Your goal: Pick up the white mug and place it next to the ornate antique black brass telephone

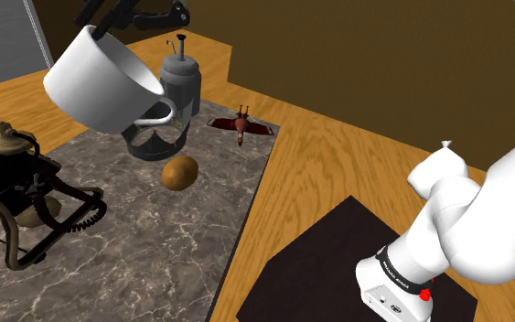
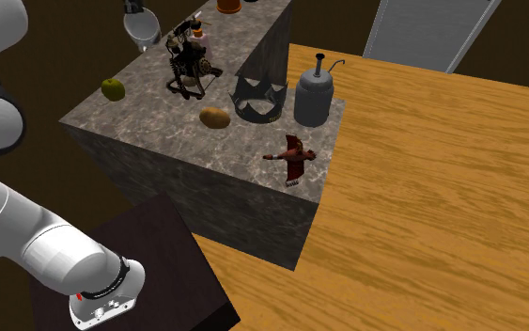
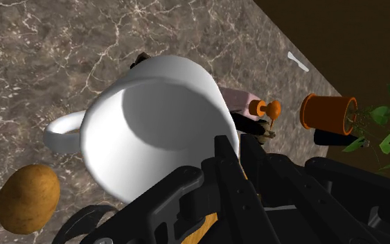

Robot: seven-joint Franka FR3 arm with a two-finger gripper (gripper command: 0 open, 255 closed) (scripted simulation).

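- My claw was clamped on the rim of the white mug, one finger inside the mouth and the other against the outer wall, as far as the wrist view showed.
- The mug hung tilted in the air, clear of the marble counter, so I judged the pick-up done.
- It was above the stretch of counter between the black telephone and the dark crown, with the potato lying nearby.
- What was left: carrying it the rest of the way to the telephone, lowering it upright onto bare counter just beside it, and letting go.
- I judged the telephone's looping cord and frame the thing to stay off while setting down.
- In the shoulder view the picture's top edge cut off most of my claw.
- In the wrist view the mug hid nearly all of the telephone, and I could not tell how high the mug sat above the counter.
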